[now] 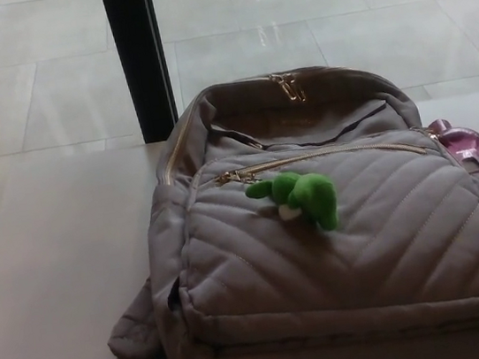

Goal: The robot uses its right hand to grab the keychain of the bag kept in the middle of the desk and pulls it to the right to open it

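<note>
Head view shows neither hand, so the state of the fingers cannot be told; the right hand should come in from the right, pinch the green plush keychain (303, 197) near its zip pull at the pocket's left end, and draw rightward along the zip; the grey quilted bag (339, 255) lies mid-surface (46, 260), pocket closed.
</note>
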### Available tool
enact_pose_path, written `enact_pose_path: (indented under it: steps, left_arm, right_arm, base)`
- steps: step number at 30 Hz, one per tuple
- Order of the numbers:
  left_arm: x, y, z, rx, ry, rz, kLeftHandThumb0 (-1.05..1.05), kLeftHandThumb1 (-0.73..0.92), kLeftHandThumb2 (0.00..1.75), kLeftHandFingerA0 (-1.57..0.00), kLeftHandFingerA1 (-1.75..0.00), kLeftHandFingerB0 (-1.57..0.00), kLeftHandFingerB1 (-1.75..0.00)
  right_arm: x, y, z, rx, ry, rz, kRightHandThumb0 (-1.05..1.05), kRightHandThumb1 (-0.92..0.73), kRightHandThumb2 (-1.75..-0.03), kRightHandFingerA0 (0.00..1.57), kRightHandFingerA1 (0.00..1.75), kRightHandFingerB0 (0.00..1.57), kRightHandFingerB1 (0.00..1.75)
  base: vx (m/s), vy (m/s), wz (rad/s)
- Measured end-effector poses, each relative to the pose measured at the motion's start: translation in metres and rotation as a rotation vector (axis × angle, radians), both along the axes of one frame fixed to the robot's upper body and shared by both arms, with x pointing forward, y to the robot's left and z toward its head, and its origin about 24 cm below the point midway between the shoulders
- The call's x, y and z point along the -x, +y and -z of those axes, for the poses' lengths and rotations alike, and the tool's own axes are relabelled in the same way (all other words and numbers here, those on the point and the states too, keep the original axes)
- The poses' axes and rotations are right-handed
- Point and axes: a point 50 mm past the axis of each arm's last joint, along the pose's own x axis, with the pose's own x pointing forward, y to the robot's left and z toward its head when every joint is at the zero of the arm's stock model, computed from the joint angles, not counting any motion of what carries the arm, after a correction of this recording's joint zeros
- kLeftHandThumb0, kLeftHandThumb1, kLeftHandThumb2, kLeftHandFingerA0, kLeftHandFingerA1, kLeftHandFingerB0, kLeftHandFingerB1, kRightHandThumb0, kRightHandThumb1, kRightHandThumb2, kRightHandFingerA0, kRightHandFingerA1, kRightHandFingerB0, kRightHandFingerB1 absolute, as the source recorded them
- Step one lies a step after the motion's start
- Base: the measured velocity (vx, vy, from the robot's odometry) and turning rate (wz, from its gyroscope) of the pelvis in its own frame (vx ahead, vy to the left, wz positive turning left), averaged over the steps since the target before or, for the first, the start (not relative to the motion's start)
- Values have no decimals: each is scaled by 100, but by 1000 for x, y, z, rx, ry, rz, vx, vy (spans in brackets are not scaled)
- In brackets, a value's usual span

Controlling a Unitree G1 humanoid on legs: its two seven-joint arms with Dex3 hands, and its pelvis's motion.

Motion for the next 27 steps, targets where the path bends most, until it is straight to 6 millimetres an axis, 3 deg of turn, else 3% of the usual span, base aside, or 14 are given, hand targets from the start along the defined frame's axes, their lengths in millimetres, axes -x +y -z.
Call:
enact_pose_path:
  steps: [2, 3, 6, 9, 10, 11, 14, 18, 19, 21, 23, 25, 26, 27]
  left_arm:
    - [1, 2, -2, -7, 1, -2, -85, 22, 138, -89, -132, -60, -114]
    - [0, 3, -2, -7, -2, -5, -71, 27, 129, -119, -145, -68, -113]
    - [-3, 8, -8, -2, -37, -49, -85, 42, 141, -107, -148, -45, -110]
    - [-12, 14, -18, 17, -119, -101, -89, 51, 144, -94, -147, -12, -98]
    - [-14, 15, -20, 22, -141, -117, -105, 49, 138, -52, -129, -9, -92]
    - [-18, 15, -22, 35, -187, -152, -104, 61, 141, -44, -122, -10, -78]
    - [-24, 15, -26, 61, -279, -233, -78, 72, 147, -34, -109, 0, -86]
    - [-30, 19, -34, 75, -383, -335, -83, 68, 148, -58, -126, 0, -89]
    - [-31, 20, -36, 73, -400, -350, -100, 66, 121, -43, -175, -36, -150]
    - [-32, 20, -37, 67, -399, -356, -101, 62, 135, -46, -175, -42, -158]
    - [-32, 19, -35, 63, -371, -345, -93, 56, 146, -62, -163, -38, -130]
    - [-27, 18, -31, 62, -328, -323, -82, 35, 167, -52, -165, -40, -144]
    - [-24, 16, -29, 66, -303, -313, -82, 34, 167, -52, -157, -37, -134]
    - [-21, 15, -25, 71, -274, -300, -68, 66, 155, -60, -119, -13, -90]
  right_arm:
    - [7, -7, 14, -44, 43, 49, -51, -65, -59, 48, 72, 25, 36]
    - [11, -11, 21, -65, 60, 76, -58, -51, -84, 45, 64, 22, 46]
    - [14, -15, 31, -105, 83, 124, -61, -54, -83, 38, 60, 16, 42]
    - [-4, -5, 12, -67, 18, 65, -59, -63, -59, 43, 56, 24, 33]
    - [-8, -2, 7, -57, -1, 50, -65, -52, -84, 40, 61, 17, 44]
    - [-17, 4, -4, -37, -38, 21, -58, -63, -59, 52, 57, 24, 33]
    - [-33, 18, -24, 6, -108, -39, -69, -53, -85, 54, 67, 19, 43]
    - [-55, 46, -57, 58, -222, -137, -67, -50, -85, 68, 84, 21, 43]
    - [-61, 54, -68, 76, -261, -169, -64, -60, -58, 79, 90, 29, 31]
    - [-66, 66, -81, 99, -304, -211, -57, -63, -59, 57, 60, 28, 31]
    - [-72, 81, -94, 129, -343, -268, -57, -61, -58, 43, 46, 25, 30]
    - [-78, 97, -105, 151, -374, -327, -60, -63, -59, 43, 56, 25, 31]
    - [-82, 105, -111, 163, -387, -361, -70, -52, -86, 48, 69, 22, 44]
    - [-86, 115, -117, 177, -401, -402, -64, -50, -87, 50, 67, 23, 46]
  base:
    - [0, 0, 0]
    - [0, 0, 0]
    - [0, 0, 0]
    - [0, 0, 0]
    - [0, 0, 0]
    - [0, 0, 0]
    - [0, 0, 0]
    - [0, 0, 0]
    - [0, 0, 0]
    - [0, 0, 0]
    - [0, 0, 0]
    - [0, 0, 0]
    - [0, 0, 0]
    - [0, 0, 0]
